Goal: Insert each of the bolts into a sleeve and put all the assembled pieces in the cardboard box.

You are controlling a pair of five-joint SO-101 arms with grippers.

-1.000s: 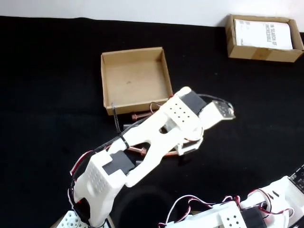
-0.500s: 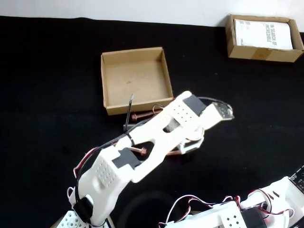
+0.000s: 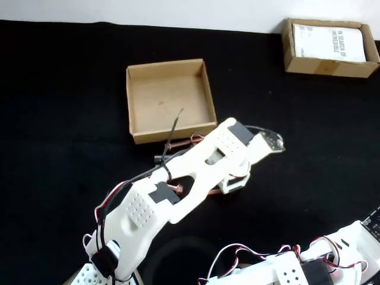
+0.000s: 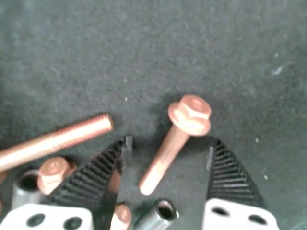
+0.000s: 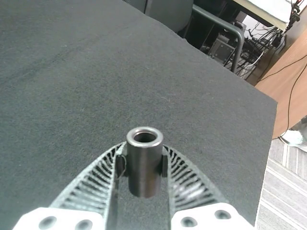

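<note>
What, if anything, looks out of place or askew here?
Nothing looks damaged or spilled. Copper bolts and grey sleeves lie jumbled at differing angles on the black table beside the cardboard box, unassembled, as expected mid-task.

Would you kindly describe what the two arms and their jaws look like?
The left arm is white printed plastic with grids of small holes, black motor blocks, red, black and white wires and a black cable tie. The right arm is built alike. In the wrist views, the jaws are black, ribbed and tapered, on white bases with round holes.
</note>
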